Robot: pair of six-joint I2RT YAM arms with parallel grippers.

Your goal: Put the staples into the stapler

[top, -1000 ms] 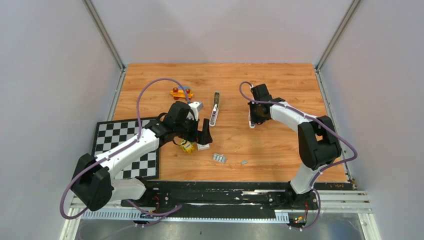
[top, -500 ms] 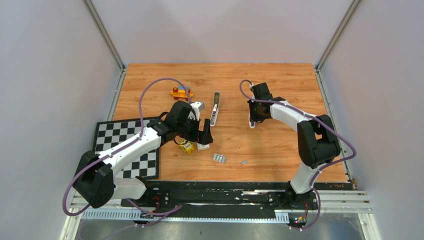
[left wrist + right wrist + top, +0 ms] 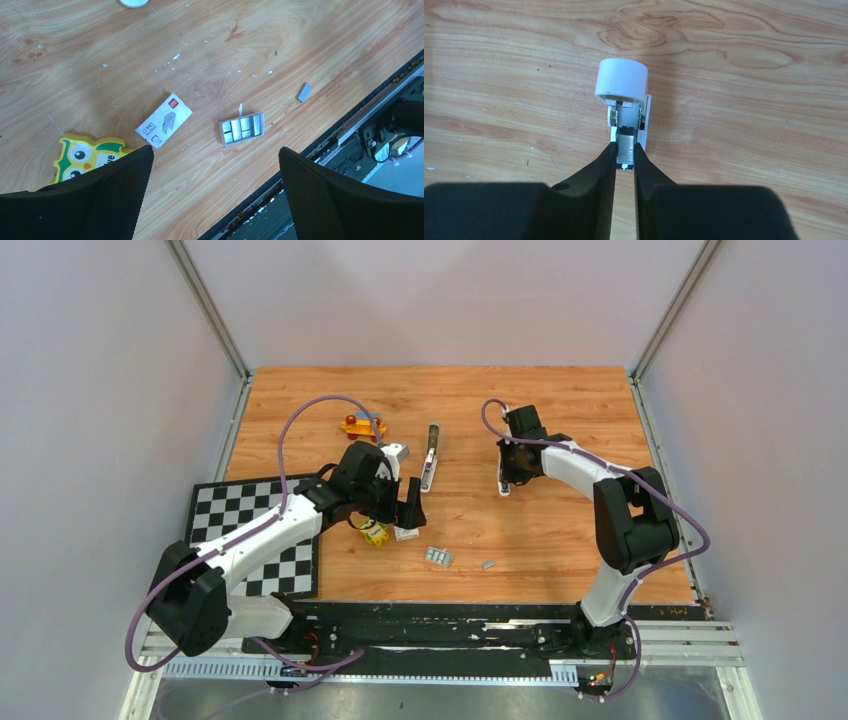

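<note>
Right gripper point(image 3: 625, 148) pinches short silver-grey ridged staple strip point(image 3: 625, 141) at open metal channel of small white stapler point(image 3: 621, 82). Left gripper point(image 3: 214, 154) spread wide above small tray point(image 3: 221, 135) of spare staples point(image 3: 243, 127).

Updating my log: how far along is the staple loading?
Done: a silver ridged staple strip is pinched in the right gripper. In hand: it is held at the small white stapler's open channel. Left: seating it, closing the stapler; spare staples lie in a small pale tray near the open left gripper.
</note>
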